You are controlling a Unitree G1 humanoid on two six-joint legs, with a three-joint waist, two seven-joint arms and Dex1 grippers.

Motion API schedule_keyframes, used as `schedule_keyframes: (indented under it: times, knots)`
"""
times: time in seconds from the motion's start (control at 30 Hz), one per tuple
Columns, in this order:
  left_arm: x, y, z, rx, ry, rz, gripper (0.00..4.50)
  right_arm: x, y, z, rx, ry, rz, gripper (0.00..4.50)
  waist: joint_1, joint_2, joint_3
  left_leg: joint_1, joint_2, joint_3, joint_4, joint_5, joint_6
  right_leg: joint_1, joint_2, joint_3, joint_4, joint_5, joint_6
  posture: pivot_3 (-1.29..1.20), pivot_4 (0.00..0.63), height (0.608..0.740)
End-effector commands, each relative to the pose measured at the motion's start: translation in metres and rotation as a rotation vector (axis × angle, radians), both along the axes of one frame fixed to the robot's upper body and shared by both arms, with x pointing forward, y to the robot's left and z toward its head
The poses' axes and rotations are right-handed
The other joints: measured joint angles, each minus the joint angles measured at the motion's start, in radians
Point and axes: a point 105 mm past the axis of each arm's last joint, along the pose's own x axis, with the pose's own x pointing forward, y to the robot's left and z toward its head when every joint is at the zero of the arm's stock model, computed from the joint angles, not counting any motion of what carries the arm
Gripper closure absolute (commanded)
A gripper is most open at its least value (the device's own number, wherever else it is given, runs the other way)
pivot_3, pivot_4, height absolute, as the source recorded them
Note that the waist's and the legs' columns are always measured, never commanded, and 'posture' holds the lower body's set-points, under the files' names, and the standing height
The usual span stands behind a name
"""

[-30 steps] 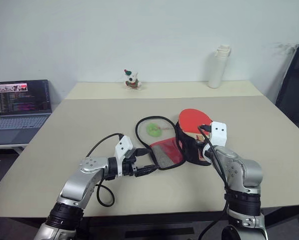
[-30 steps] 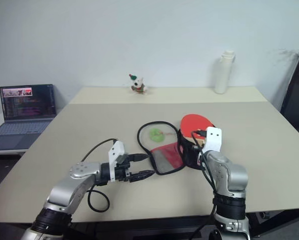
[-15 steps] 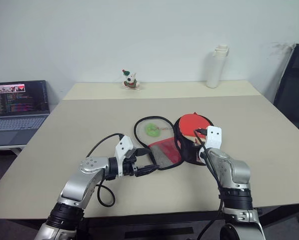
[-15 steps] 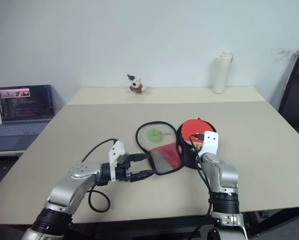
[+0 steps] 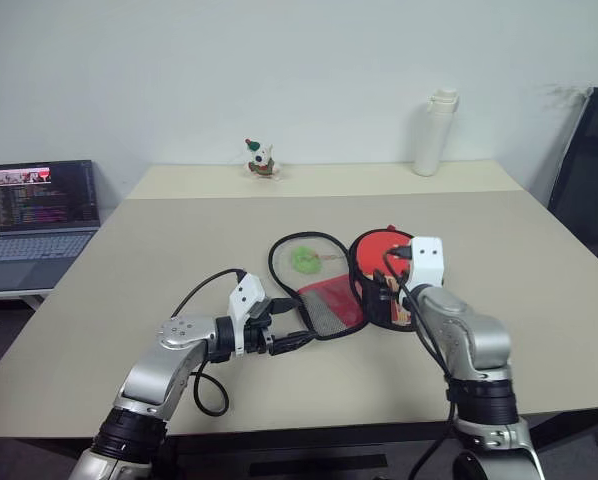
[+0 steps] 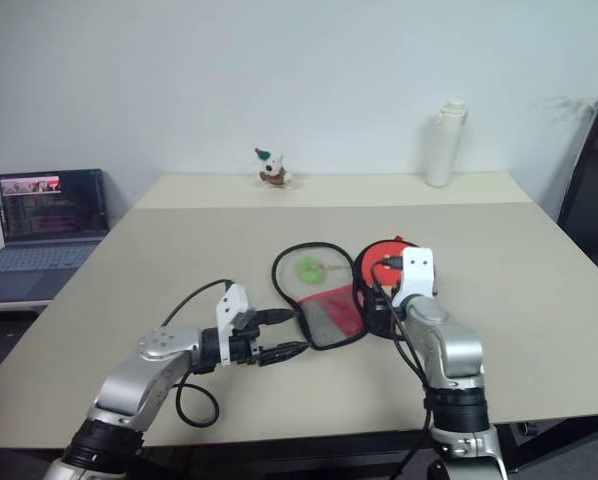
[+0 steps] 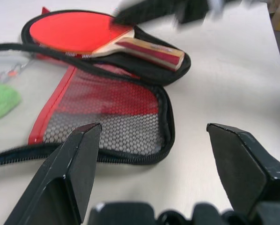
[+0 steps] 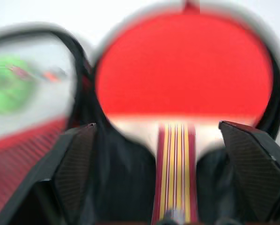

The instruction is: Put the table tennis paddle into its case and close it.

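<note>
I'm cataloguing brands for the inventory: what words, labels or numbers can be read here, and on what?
None can be read.
Open grey laptop: lines of text on its screen, too small to read.
Red-faced wooden-handled table tennis paddle: stripes on its handle, no lettering.

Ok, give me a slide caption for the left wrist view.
Open left gripper faces the unzipped case, with the paddle lying in its far half.

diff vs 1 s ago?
The right gripper has opened and let go of the table tennis paddle, which now lies on the black half of its case; the right hand lifted a little. The left gripper stays open by the mesh flap; the case is still unzipped.
</note>
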Motion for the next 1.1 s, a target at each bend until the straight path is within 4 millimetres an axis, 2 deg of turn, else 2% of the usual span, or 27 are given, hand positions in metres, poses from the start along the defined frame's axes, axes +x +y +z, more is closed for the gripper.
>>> schedule_keyframes:
  times: [0.03, 0.13, 0.23, 0.3, 0.53, 0.8, 0.93, 1.1]
  knots:
    - [0.015, 0.023, 0.009, 0.011, -0.055, 0.113, 0.57, -0.025, 0.002, 0.033, 0.000, -0.091, 0.209, 0.03, 0.001, 0.000, 0.000, 0.000, 0.000, 0.000, 0.000, 0.000, 0.000, 0.000, 0.000, 0.000, 0.000, 0.000, 0.000, 0.00, 0.150, 0.740]
    - [0.029, 0.036, 0.009, 0.035, -0.078, 0.191, 0.57, -0.039, -0.009, 0.048, -0.012, -0.095, 0.313, 0.03, 0.002, 0.000, 0.000, 0.001, 0.000, 0.000, 0.001, 0.000, 0.000, 0.001, 0.000, -0.001, 0.000, 0.000, 0.000, 0.00, 0.150, 0.740]
    - [0.053, 0.053, 0.011, 0.064, -0.101, 0.316, 1.12, -0.049, -0.025, 0.060, -0.047, -0.098, 0.374, 0.00, 0.003, -0.001, 0.000, 0.001, -0.001, -0.001, 0.001, 0.000, 0.000, 0.002, 0.000, -0.002, 0.000, 0.000, 0.000, 0.00, 0.150, 0.740]
    - [0.065, 0.057, 0.012, 0.092, -0.111, 0.360, 1.80, -0.052, -0.029, 0.063, -0.063, -0.093, 0.388, 0.00, 0.004, -0.001, 0.000, 0.001, -0.001, -0.001, 0.001, 0.000, 0.000, 0.002, 0.001, -0.003, -0.001, 0.000, 0.000, 0.00, 0.150, 0.740]
    - [0.085, 0.054, 0.005, 0.157, -0.096, 0.406, 4.37, -0.052, -0.032, 0.064, -0.071, -0.094, 0.384, 0.00, 0.001, -0.001, 0.000, 0.000, -0.001, 0.001, 0.000, 0.000, 0.000, 0.002, 0.001, -0.001, -0.003, 0.000, 0.000, 0.00, 0.150, 0.740]
    - [0.099, 0.044, -0.013, 0.217, -0.054, 0.416, 4.44, -0.052, -0.035, 0.065, -0.097, -0.100, 0.382, 0.00, 0.005, -0.002, 0.000, 0.000, -0.001, 0.001, 0.001, 0.000, 0.000, 0.002, 0.001, -0.002, -0.002, 0.000, 0.000, 0.00, 0.150, 0.740]
    - [0.107, 0.029, -0.003, 0.192, -0.082, 0.389, 4.44, -0.054, -0.041, 0.066, -0.117, -0.105, 0.384, 0.00, 0.007, -0.002, 0.000, 0.000, -0.002, 0.001, 0.001, 0.000, 0.000, 0.002, 0.000, -0.002, -0.002, 0.000, 0.000, 0.00, 0.150, 0.740]
    - [0.116, -0.004, 0.025, 0.103, -0.114, 0.315, 4.44, -0.072, -0.051, 0.064, -0.139, -0.076, 0.455, 0.00, 0.014, -0.004, 0.001, -0.002, -0.002, 0.002, 0.001, 0.000, 0.000, 0.002, 0.000, -0.003, -0.004, 0.000, 0.001, 0.00, 0.150, 0.740]
